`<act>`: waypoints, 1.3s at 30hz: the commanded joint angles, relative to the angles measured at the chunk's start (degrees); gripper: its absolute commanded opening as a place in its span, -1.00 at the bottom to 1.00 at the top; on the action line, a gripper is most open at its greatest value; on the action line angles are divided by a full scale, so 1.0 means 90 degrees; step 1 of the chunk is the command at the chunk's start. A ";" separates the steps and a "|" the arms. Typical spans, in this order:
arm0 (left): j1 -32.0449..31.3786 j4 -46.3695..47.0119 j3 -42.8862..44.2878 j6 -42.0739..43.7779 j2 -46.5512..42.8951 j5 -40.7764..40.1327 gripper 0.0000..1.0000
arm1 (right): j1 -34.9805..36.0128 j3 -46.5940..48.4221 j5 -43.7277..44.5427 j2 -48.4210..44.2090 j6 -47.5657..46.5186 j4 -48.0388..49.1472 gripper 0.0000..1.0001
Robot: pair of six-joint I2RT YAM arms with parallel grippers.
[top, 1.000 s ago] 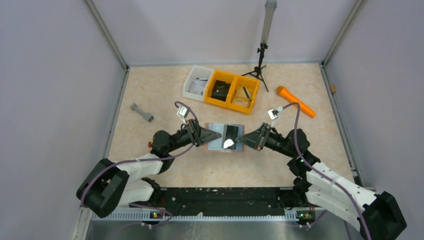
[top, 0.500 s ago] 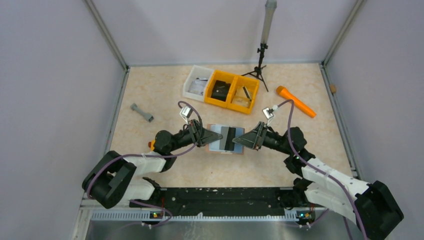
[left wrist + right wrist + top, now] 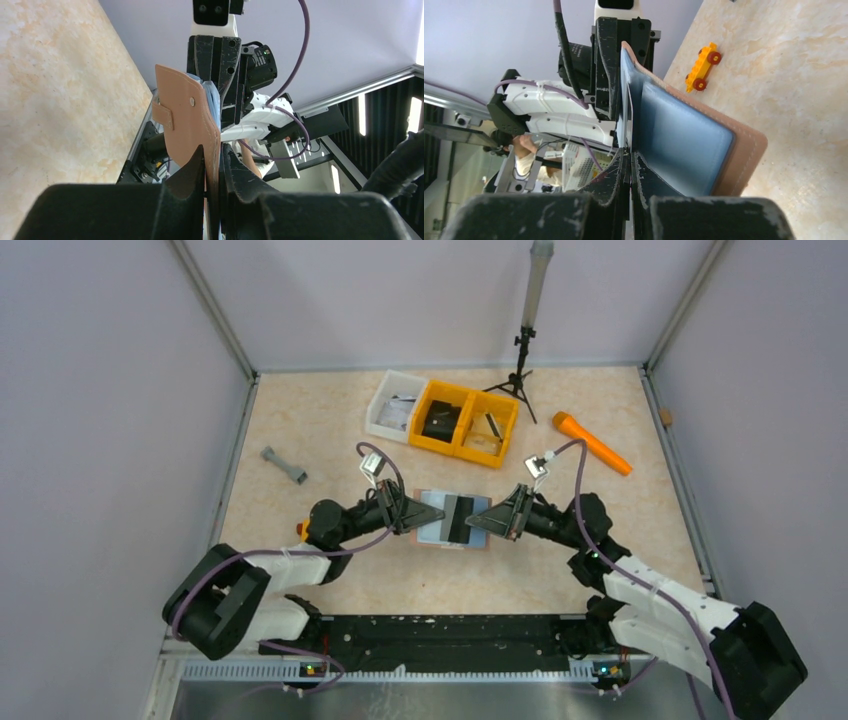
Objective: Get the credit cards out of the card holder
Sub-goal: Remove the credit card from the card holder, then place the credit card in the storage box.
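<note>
two pinches: left end effector (image 3: 212,150) clamped on one card holder (image 3: 185,120), right end effector (image 3: 630,155) clamped on one credit card (image 3: 458,518).

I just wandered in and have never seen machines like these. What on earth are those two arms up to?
Two robot arms are holding a small open card holder between them over the table. The left gripper is clamped shut on its reddish-brown edge. The right gripper is pinched shut on a thin pale layer inside it; whether that is a card or a pocket flap, I cannot tell. A black card shows at the holder's middle, not yet taken out.
</note>
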 commanded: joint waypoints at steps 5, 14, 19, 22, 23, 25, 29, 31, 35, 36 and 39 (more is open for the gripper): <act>0.0968 -0.0084 -0.0004 -0.0059 -0.0605 0.0655 -1.00 | -0.0269 0.0480 0.0890 -0.0802 -0.1328 -0.2112 -1.00; 0.2231 -0.4555 0.0372 0.1787 -0.2250 0.1002 -1.00 | -0.0393 0.2270 0.2191 -0.0332 -0.4131 -0.4284 -1.00; 0.2274 -0.8497 0.1427 0.3914 -0.3202 -0.0632 -1.00 | -0.0386 0.3867 0.2425 0.0918 -0.5452 -0.5172 -1.00; 0.2281 -0.9316 0.1703 0.4175 -0.3406 -0.1146 -1.00 | -0.0366 0.4724 0.2432 0.1828 -0.6035 -0.5512 -1.00; 0.2284 -0.9491 0.1779 0.4248 -0.3411 -0.1195 -1.00 | -0.0343 0.5015 0.2549 0.2082 -0.6244 -0.5617 -1.00; 0.2289 -0.9722 0.1864 0.4340 -0.3354 -0.1193 -1.00 | -0.0268 0.5529 0.2947 0.2557 -0.6616 -0.5775 -1.00; 0.2294 -0.9854 0.1848 0.4411 -0.3371 -0.1159 -1.00 | -0.0105 0.6285 0.3862 0.3376 -0.7213 -0.5646 -1.00; 0.2298 -0.9889 0.1818 0.4443 -0.3437 -0.1204 -1.00 | -0.0034 0.6547 0.4283 0.3676 -0.7382 -0.5491 -1.00; 0.2308 -0.9953 0.1818 0.4502 -0.3464 -0.1243 -1.00 | 0.0089 0.6997 0.4903 0.4296 -0.7631 -0.5110 -1.00; 0.2313 -0.9959 0.1822 0.4510 -0.3463 -0.1243 -1.00 | 0.0137 0.7080 0.5064 0.4458 -0.7713 -0.4976 -1.00; 0.2322 -0.9966 0.1797 0.4523 -0.3465 -0.1225 -1.00 | 0.0316 0.7433 0.5550 0.4994 -0.8094 -0.4684 -1.00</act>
